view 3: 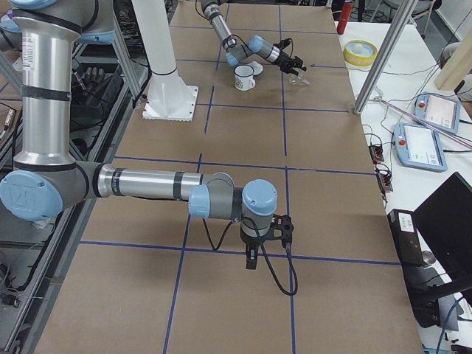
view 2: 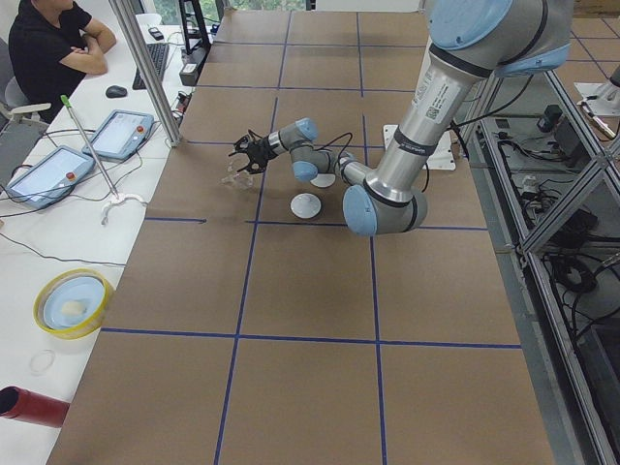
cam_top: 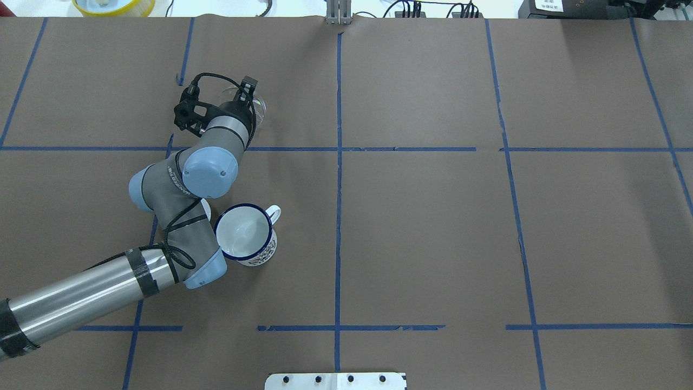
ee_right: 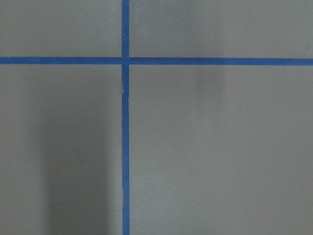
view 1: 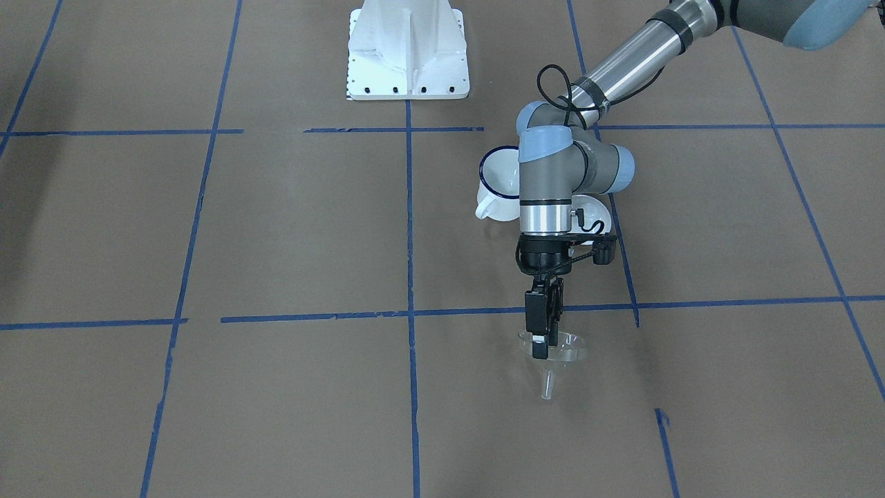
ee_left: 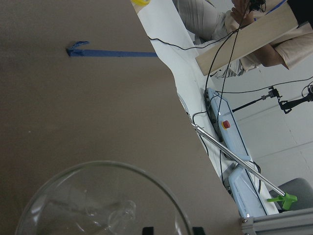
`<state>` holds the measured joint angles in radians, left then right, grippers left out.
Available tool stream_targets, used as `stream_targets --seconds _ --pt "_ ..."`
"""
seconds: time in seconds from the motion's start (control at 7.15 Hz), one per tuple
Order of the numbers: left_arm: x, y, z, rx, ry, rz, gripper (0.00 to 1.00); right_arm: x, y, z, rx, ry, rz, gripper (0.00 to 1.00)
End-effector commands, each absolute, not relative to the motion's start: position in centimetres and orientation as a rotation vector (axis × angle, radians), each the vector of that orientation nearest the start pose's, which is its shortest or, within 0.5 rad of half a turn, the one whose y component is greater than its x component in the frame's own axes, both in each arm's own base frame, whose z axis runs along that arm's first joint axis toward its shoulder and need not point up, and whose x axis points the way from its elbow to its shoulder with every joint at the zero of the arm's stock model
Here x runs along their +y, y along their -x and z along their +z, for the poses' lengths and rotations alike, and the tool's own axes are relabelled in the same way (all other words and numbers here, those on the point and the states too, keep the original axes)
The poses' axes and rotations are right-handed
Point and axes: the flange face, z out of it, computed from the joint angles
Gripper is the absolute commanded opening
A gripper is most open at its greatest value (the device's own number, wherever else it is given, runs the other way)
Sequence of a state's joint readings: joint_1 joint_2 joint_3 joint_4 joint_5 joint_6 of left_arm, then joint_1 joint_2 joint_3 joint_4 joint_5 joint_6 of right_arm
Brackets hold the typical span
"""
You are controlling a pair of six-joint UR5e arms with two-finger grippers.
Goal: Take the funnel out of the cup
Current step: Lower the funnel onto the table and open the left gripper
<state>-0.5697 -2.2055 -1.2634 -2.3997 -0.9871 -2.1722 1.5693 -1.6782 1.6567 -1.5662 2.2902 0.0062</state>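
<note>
Front view: a brown paper table (view 1: 276,228) gridded with blue tape (view 1: 409,228). The left gripper (view 1: 541,346) is releasing the rim of the funnel (view 1: 570,348), well apart from the cup (view 1: 499,181).

Right side view: the right gripper (view 3: 251,259) hangs over the paper, and I cannot tell its finger state. Control tablets (view 3: 420,146) lie on a white bench (view 3: 428,184).

Brown paper-covered table (cam_top: 433,238), gridded with blue tape lines (cam_top: 338,227). Round white lid with a knob (view 2: 306,204) lying flat, near a tape line. On the white side bench (view 2: 58,242): yellow-rimmed round bowl (view 2: 73,302), red cylinder (view 2: 27,407), grey tablet-like unit (view 2: 118,134), possibly a teach pendant.
</note>
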Motion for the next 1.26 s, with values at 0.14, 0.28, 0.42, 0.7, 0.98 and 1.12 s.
stream_targets --seconds 0.14,0.28,0.42,0.7,0.98,1.12 --pt "-54.9 -48.7 26.7 1.296 -0.610 -1.244 1.00 -44.5 -6.7 67.0 -0.719 0.019 0.010 1.00" --pt "-54.2 -47.8 26.4 1.244 -0.624 -1.177 1.00 -44.5 -6.7 67.0 -0.719 0.019 0.010 1.00" --pt "-52.3 -45.8 25.7 1.211 -0.536 -1.055 1.00 -44.5 -6.7 67.0 -0.719 0.019 0.010 1.00" --pt "-49.8 -41.6 25.6 1.100 -0.474 -0.803 1.00 -44.5 -6.7 67.0 -0.719 0.019 0.010 1.00" --pt "-50.9 -35.9 25.5 1.025 -0.340 -0.548 1.00 -44.5 -6.7 67.0 -0.719 0.019 0.010 1.00" --pt "-50.5 -32.1 26.7 0.996 -0.305 -0.402 1.00 -44.5 -6.7 67.0 -0.719 0.019 0.010 1.00"
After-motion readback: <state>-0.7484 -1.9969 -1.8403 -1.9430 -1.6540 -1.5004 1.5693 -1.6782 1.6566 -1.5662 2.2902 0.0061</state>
